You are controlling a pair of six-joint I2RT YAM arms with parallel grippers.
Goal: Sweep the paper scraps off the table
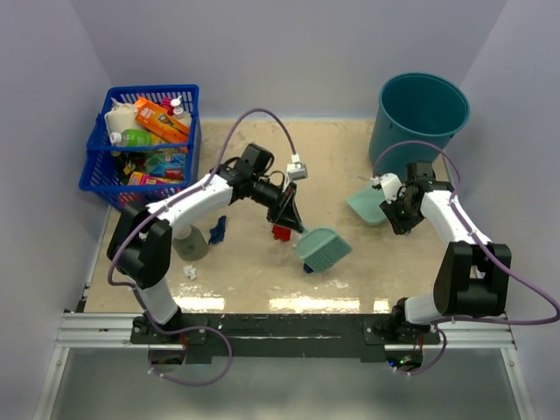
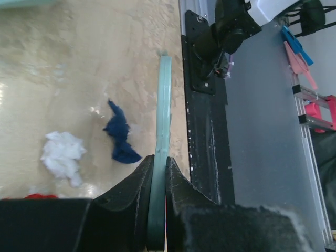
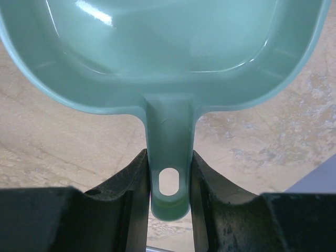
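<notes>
Two grips: left tool [image 2: 159,160] on brush [image 2: 165,105] paralleling navy scrap [image 2: 119,137], right tool [image 3: 168,157] on dustpan [image 3: 168,63].

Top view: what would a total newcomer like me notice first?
Two white arms pose like a person tidying: the left gripper clamps a teal hand brush at mid-table, and the right gripper holds a matching dustpan near a big teal bucket by the far right corner. A blue basket crammed with colourful packages sits far left, and paper scraps lie on the table left of the brush.
</notes>
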